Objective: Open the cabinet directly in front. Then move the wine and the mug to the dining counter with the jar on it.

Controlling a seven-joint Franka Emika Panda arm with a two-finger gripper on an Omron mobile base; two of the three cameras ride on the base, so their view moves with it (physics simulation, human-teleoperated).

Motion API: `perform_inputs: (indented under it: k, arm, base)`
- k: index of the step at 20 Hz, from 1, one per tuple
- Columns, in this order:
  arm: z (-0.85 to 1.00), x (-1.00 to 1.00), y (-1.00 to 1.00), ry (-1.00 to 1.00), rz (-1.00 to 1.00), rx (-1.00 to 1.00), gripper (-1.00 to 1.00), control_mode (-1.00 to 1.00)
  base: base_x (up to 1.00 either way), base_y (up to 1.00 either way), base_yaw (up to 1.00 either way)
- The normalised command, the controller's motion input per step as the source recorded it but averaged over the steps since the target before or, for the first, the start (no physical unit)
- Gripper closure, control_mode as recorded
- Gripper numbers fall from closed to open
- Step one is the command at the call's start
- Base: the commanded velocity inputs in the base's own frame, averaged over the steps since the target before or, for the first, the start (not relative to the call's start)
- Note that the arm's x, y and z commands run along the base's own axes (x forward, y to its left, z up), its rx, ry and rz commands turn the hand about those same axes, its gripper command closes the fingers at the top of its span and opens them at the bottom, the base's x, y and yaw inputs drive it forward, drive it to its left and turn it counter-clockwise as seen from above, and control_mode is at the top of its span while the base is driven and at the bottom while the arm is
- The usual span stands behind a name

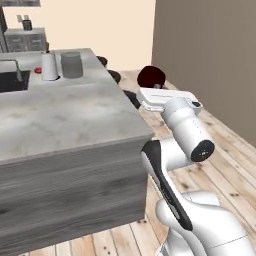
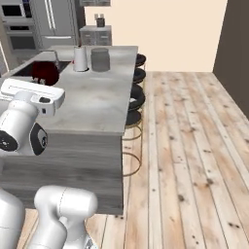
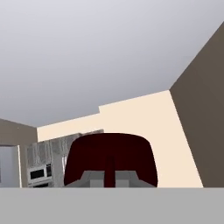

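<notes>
One dining counter [image 1: 75,112], a large grey veined marble island, carries near its far edge three things in a row, from left to right: a small red item [image 1: 37,70] by the black sink [image 1: 12,81], one white cylinder [image 1: 49,66], and one squat grey jar [image 1: 72,65] just beside it; the jar's top cannot be made out. The rest of the marble, from those things to the near edge and the near right corner, lies bare. One dark red mug [image 1: 150,76] is clamped in the gripper [image 3: 110,179], whose jaws are drawn in tight on it; in the left base view it hangs beyond the counter's right edge, over the floor, ahead of the white hand. In the right base view the mug [image 2: 45,72] shows against the counter's left part, near the sink. In the hand view the mug [image 3: 109,153] sits right at the finger tips. Four black stools [image 2: 136,97] line the counter's right side. Further right, the plank floor [image 2: 194,146] stretches wide and open to the brown wall.
</notes>
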Motion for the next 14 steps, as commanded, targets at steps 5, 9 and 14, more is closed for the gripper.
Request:
perform_inputs:
  k: [5,9,14]
  arm:
    - [0.00,0.00,0.00,0.00,0.00,0.00,1.00,1.00]
    - [0.00,0.00,0.00,0.00,0.00,0.00,1.00,1.00]
    - [0.00,0.00,0.00,0.00,0.00,0.00,1.00,1.00]
  base:
    - [0.00,-1.00,0.03]
    - [0.00,-1.00,0.03]
    - [0.00,-1.00,0.02]
